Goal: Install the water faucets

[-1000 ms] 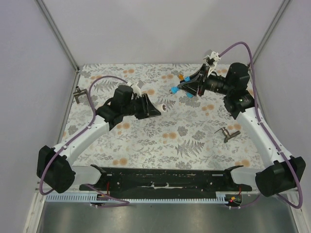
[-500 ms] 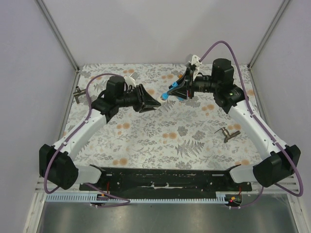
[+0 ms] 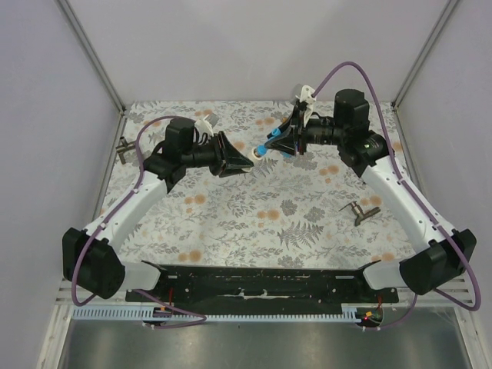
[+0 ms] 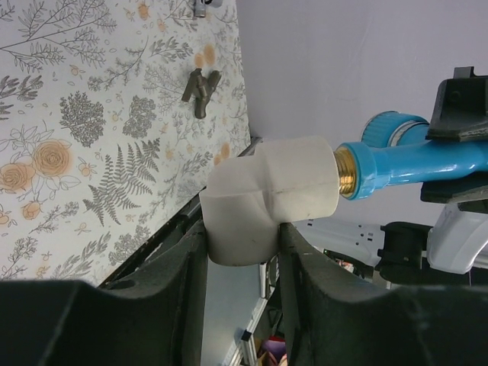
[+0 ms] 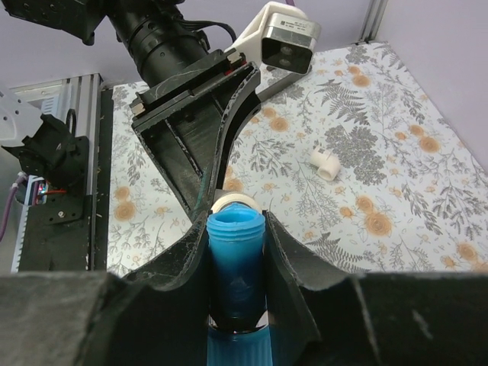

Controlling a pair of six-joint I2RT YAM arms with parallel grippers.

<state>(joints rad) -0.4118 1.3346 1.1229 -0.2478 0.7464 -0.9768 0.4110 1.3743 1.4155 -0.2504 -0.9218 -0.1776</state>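
- Top external: I see my left gripper (image 3: 247,161) and right gripper (image 3: 270,144) tip to tip above the table (image 3: 231,223). The right gripper pinches the blue faucet (image 3: 265,147), whose free end points at the left gripper. A dark bracket (image 3: 360,210) lies on the cloth, well apart from the right gripper on its near side.
- Left wrist: my left fingers clamp a white elbow (image 4: 267,198) between them. Just beyond it, the blue faucet's brass thread (image 4: 347,171) sits at the white elbow's mouth; I cannot tell how deep.
- Right wrist: my right fingers press on the blue faucet's body, which sticks out ahead of the tips. The white elbow's rim shows directly beyond. A small white fitting (image 5: 326,164) lies on the table ahead and to the right.
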